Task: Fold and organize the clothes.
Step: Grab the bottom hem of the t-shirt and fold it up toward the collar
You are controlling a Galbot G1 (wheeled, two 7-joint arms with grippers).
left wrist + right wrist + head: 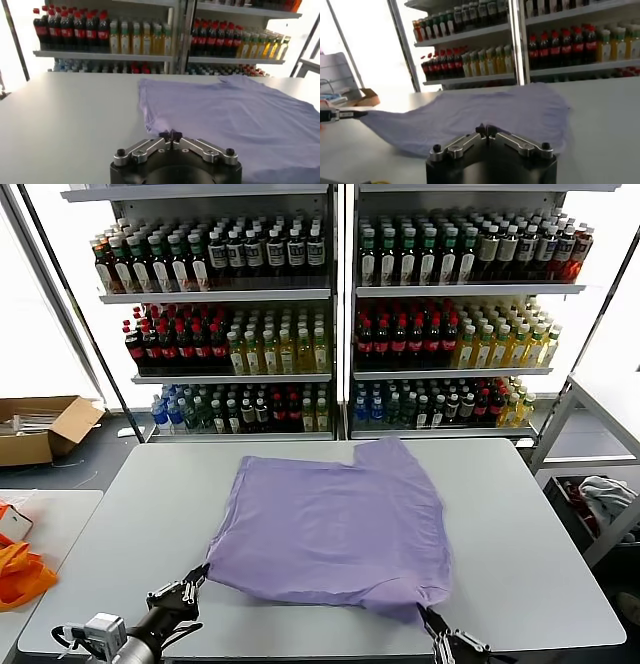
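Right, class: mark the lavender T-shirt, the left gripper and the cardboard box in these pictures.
lavender T-shirt (330, 519), head view, middle of the plain fabric.
left gripper (197, 576), head view, fingertips at the shirt's near left corner.
cardboard box (40, 429), head view, its open top by the shelves.

**Colours on the worktop**

The T-shirt (335, 524) is plain lavender, no print showing. The worktop (530, 544) is pale grey. Orange fabric (20, 574) lies aside. Shelf bottles (400, 334) wear red, yellow and green caps. A cardboard box (40, 429) is brown.

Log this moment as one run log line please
left gripper: shut on T-shirt near-left corner | right gripper: shut on near-right corner | T-shirt: on table
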